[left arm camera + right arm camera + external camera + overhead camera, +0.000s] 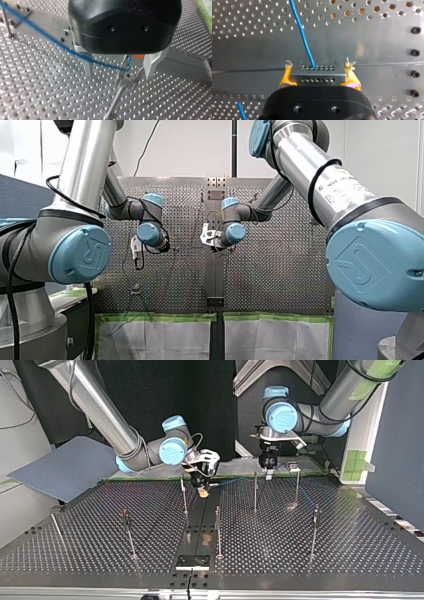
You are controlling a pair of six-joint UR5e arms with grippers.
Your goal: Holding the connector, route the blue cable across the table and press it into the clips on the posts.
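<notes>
My right gripper (319,76) has its yellow pads (285,77) shut on a grey connector (317,69). The blue cable (302,32) leaves the connector's face and runs ahead over the perforated plate. In the top view my right gripper (202,491) hangs low near the table's far middle, and the cable (235,480) stretches from it towards my left gripper (269,474). My left gripper (117,73) is open, its metal fingers (86,66) astride a post's clip (128,77), where the cable (50,37) bends.
Several thin posts stand on the perforated table (350,550), among them one (255,491) beside my left gripper and one (218,530) at the middle. A grey sheet (65,472) lies beyond the table at the top view's left.
</notes>
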